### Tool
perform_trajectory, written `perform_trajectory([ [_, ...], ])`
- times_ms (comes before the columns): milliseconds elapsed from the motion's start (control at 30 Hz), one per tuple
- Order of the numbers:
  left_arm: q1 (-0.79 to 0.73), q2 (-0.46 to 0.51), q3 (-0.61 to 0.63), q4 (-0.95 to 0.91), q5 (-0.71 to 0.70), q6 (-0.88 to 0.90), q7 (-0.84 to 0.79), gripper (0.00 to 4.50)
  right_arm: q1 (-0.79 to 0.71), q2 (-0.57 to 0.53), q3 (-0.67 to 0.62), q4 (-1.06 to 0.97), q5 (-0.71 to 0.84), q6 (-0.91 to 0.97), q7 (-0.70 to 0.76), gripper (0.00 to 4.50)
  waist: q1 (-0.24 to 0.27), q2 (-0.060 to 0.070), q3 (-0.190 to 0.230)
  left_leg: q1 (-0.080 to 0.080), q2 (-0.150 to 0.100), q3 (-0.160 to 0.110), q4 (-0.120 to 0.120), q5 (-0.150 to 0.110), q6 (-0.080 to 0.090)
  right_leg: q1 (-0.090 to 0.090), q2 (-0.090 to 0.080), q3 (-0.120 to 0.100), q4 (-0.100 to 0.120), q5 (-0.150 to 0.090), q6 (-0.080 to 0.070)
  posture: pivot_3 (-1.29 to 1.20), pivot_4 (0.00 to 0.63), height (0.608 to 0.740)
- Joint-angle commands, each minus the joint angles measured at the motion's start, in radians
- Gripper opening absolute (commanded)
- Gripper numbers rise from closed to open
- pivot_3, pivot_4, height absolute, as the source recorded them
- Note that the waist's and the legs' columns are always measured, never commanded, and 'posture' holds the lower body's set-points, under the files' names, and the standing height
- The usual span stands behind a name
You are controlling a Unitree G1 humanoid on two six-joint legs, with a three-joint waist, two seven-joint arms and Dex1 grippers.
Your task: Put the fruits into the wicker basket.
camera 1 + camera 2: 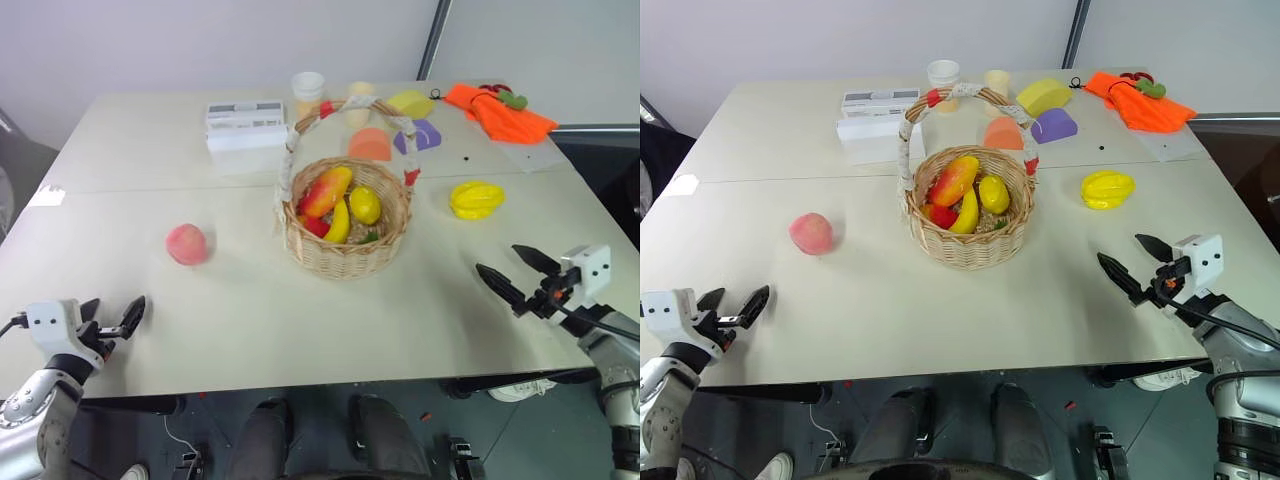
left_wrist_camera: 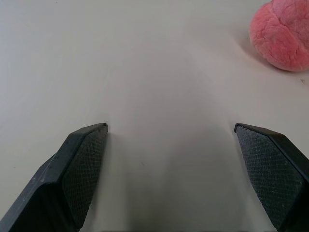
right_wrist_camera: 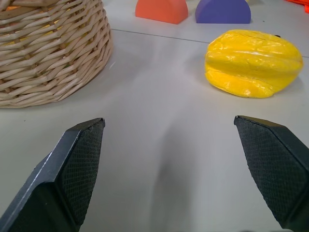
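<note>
Bright, even light from overhead leaves only soft, faint shadows beside the basket point(image 1: 346, 232) and peach point(image 1: 186, 244) on the pale counter point(image 1: 250, 320), everything sharp, without glare.

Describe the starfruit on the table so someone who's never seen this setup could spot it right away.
Find the wicker basket in the middle of the table. The starfruit lies alone on the bare tabletop to the basket's right, apart from it. It is glossy yellow with long ridges, unlike the smooth yellow wedge block further back.

Woven wicker basket point(image 1: 345, 245), fuzzy matt peach point(image 1: 186, 244), glossy ridged starfruit point(image 1: 476, 199), smooth matt table point(image 1: 300, 320)
</note>
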Motion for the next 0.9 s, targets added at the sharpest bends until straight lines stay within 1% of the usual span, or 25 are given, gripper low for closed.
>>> perform_trajectory([
  [33, 0.002, 0.001, 0.021, -0.037, -0.013, -0.002, 0.007, 4.5, -0.008, 0.006, -0.002, -0.05, 0.009, -0.003, -0.01, 4.46, 0.0, 0.0, 0.0, 0.0, 0.0, 0.0, 0.0, 0.0, 0.0, 0.0, 0.0, 0.0, 0.0, 0.0, 0.0, 0.0, 0.15, 0.74],
  [367, -0.044, 0.006, -0.006, -0.058, -0.007, 0.018, 0.027, 4.5, -0.012, 0.008, 0.011, -0.079, 0.014, -0.003, -0.021, 4.46, 0.0, 0.0, 0.0, 0.0, 0.0, 0.0, 0.0, 0.0, 0.0, 0.0, 0.0, 0.0, 0.0, 0.0, 0.0, 0.0, 0.15, 0.74],
  [567, -0.088, 0.036, -0.027, -0.087, -0.005, 0.033, 0.013, 4.5, -0.051, -0.013, 0.025, -0.097, 0.03, 0.014, 0.009, 4.46, 0.0, 0.0, 0.0, 0.0, 0.0, 0.0, 0.0, 0.0, 0.0, 0.0, 0.001, 0.0, 0.001, 0.0, 0.0, 0.0, 0.15, 0.74],
  [733, -0.145, 0.064, -0.038, -0.128, -0.038, 0.079, -0.015, 4.5, -0.046, -0.065, 0.002, -0.214, 0.109, 0.104, 0.051, 4.46, 0.001, 0.0, 0.0, 0.0, 0.0, 0.0, 0.001, 0.0, 0.0, 0.0, 0.001, 0.0, 0.002, 0.0, 0.0, 0.0, 0.15, 0.74],
  [900, -0.242, 0.11, -0.084, -0.159, -0.072, 0.158, -0.04, 4.5, -0.043, -0.132, 0.004, -0.386, 0.241, 0.241, 0.087, 4.46, 0.001, 0.0, 0.0, 0.0, 0.0, -0.001, 0.001, 0.0, 0.0, 0.001, 0.001, 0.0, 0.001, 0.0, 0.0, 0.0, 0.15, 0.74],
])
